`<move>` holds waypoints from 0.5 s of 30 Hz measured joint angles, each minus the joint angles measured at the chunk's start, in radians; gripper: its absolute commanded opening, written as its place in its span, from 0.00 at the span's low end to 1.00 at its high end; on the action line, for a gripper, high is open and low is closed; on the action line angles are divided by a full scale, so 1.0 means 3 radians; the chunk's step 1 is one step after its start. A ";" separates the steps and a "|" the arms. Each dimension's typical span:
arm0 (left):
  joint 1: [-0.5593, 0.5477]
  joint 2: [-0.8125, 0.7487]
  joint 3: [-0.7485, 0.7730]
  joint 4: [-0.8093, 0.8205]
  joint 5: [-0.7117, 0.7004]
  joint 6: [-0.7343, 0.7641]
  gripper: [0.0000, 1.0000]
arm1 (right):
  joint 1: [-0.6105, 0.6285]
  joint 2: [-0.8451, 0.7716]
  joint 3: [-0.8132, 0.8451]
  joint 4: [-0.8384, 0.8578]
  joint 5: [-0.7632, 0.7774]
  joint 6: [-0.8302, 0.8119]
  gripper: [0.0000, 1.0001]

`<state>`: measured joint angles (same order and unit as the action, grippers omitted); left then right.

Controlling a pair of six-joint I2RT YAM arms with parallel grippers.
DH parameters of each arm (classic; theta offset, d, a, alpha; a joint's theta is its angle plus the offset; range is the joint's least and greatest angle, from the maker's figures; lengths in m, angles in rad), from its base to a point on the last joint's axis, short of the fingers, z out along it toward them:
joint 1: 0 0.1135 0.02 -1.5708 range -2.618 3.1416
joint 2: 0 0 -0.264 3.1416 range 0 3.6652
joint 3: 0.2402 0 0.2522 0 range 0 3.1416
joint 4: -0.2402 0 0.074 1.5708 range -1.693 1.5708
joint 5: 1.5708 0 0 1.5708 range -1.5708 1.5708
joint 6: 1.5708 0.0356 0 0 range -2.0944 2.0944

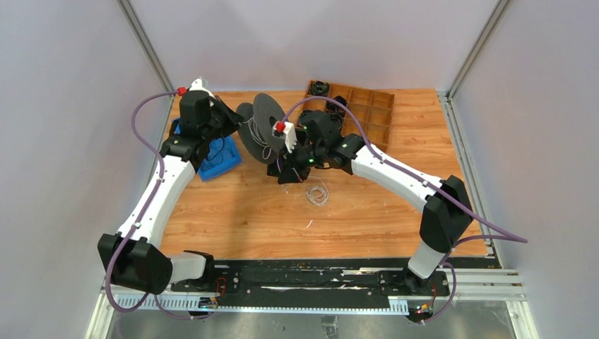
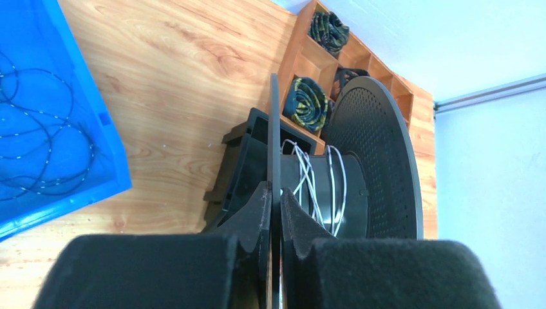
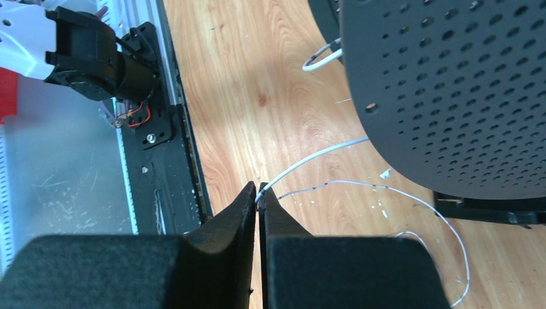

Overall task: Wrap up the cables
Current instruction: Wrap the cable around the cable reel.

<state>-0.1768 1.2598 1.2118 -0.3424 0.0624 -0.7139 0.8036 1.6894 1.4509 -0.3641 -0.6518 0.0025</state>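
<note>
The right pincer [image 3: 259, 191] is pinched tight on the thin white wire [image 3: 309, 158]. From the tips the wire runs out and passes behind the black perforated plastic spool [image 3: 451, 84] just beyond. The left pincer [image 2: 275, 193] is clamped on that spool's thin near flange. Its wrist view shows wire turns on the hub past its tips, and the blue plastic bin [image 2: 100, 138] off to one side. The overhead view shows more of the thin white wire [image 1: 317, 194], a loose tangle on the wooden table [image 1: 247, 219] just below the right pincer.
</note>
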 measured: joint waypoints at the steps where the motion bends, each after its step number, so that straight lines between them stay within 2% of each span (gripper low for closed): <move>1: -0.0025 -0.0003 0.0006 -0.0011 -0.0036 0.0037 0.00 | 0.0003 0.0000 0.0000 -0.0027 -0.0028 0.0006 0.04; 8: -0.0102 -0.0004 0.0045 -0.0020 -0.0151 0.0175 0.00 | 0.0013 0.0000 0.0036 -0.0078 -0.0233 0.0043 0.03; 15: -0.0102 -0.0006 0.0045 -0.0023 -0.0168 0.0187 0.00 | 0.0029 -0.0001 0.0036 -0.0078 -0.0295 0.0078 0.13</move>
<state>-0.2073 1.2579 1.2251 -0.3492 0.0120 -0.6579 0.8124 1.6890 1.4616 -0.3874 -0.7403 0.0257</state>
